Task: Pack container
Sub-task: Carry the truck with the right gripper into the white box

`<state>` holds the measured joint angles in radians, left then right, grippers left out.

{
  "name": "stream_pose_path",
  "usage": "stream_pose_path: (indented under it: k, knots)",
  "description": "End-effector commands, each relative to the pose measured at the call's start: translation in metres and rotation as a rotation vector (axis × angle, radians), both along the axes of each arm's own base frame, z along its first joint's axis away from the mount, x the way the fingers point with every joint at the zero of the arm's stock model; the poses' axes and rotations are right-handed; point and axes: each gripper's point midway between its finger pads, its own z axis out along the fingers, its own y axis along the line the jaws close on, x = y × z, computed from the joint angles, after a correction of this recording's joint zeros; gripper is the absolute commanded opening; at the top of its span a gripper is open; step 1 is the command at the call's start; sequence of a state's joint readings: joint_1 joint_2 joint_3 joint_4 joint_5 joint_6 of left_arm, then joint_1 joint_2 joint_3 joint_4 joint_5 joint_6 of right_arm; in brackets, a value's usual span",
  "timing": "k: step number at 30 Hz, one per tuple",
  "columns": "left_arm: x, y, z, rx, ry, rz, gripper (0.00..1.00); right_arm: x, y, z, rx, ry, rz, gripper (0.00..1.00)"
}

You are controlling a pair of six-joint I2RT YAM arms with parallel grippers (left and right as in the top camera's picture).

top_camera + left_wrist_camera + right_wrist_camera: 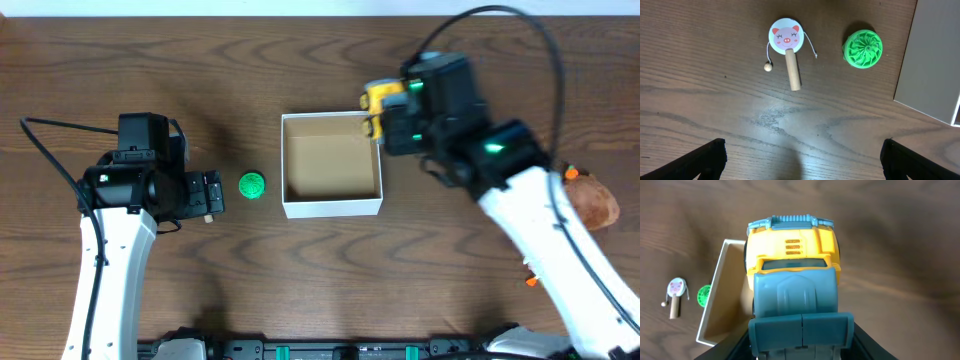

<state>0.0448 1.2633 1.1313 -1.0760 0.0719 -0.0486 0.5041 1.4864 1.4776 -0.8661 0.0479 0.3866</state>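
your right jaws pinching yellow truck (792,255) at container (331,208) far-right corner | your left jaws spread near green ball (862,48)

The dark wood-grain tabletop (330,280) carries the white-walled container (332,208) near its middle, with a green ribbed ball (251,185) just to its left. Left of the ball a pig-faced rattle drum (786,37) lies flat. A brown lump (597,203) sits at the right edge.

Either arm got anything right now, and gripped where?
The right gripper holds the yellow toy truck by its blue-grey bed end; the exact contact is hidden. The left gripper is open, holding nothing.
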Motion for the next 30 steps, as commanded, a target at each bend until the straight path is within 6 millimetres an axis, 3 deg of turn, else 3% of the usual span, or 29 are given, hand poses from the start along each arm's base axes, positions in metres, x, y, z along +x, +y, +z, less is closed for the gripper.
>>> stream_pose_path:
  k: [1, 4, 10, 20, 23, 26, 30]
  knots:
    - [0.003, 0.001, 0.004, 0.000, -0.007, 0.006, 0.98, 0.001, 0.022, -0.033, -0.032, 0.060, -0.062, 0.01]
    - [0.002, 0.001, 0.004, 0.000, -0.006, 0.006, 0.98, 0.001, 0.044, -0.068, -0.079, 0.117, -0.020, 0.01]
    - [0.003, 0.001, 0.004, 0.000, -0.007, 0.006, 0.98, 0.005, 0.045, -0.116, -0.142, 0.214, -0.070, 0.01]
    - [0.003, 0.001, 0.004, 0.000, -0.010, 0.006, 0.98, 0.006, 0.044, -0.143, -0.185, 0.263, -0.073, 0.03]
    - [0.003, 0.001, 0.004, 0.000, -0.011, 0.006, 0.98, 0.007, 0.045, -0.142, -0.183, 0.259, -0.072, 0.38]
    - [0.003, 0.001, 0.004, 0.000, -0.010, 0.006, 0.98, 0.008, 0.046, -0.142, -0.179, 0.253, -0.072, 0.50]
    - [0.003, 0.001, 0.004, 0.000, -0.010, 0.006, 0.98, 0.012, 0.049, -0.140, -0.181, 0.232, -0.046, 0.55]
